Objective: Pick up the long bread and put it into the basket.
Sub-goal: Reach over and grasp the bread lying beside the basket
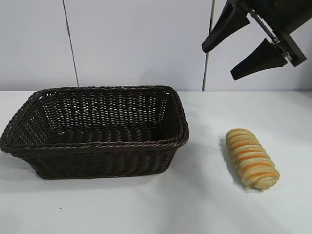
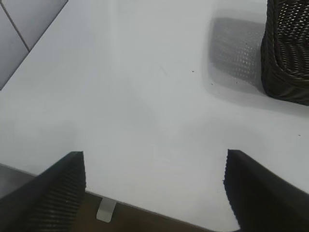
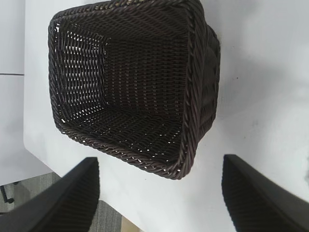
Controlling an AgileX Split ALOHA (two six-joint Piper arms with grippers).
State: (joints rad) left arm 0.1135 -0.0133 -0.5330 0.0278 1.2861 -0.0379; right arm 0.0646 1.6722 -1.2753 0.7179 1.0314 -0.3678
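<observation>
White tabletop, pale panelled wall behind; nothing lifted yet.

Nearest lies the long bread (image 1: 252,158), ridged, golden, orange-striped, flat on the table just right of the basket (image 1: 97,144), whose dark woven wicker stands empty. Above the table hangs my right gripper (image 1: 234,62), fingers apart, holding nothing, poised to descend. My left gripper (image 2: 154,186) waits beside the basket, also spread.

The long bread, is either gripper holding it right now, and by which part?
Nothing is held. The long bread lies on the table; the right gripper hangs open above the table, and the left gripper is open too.
</observation>
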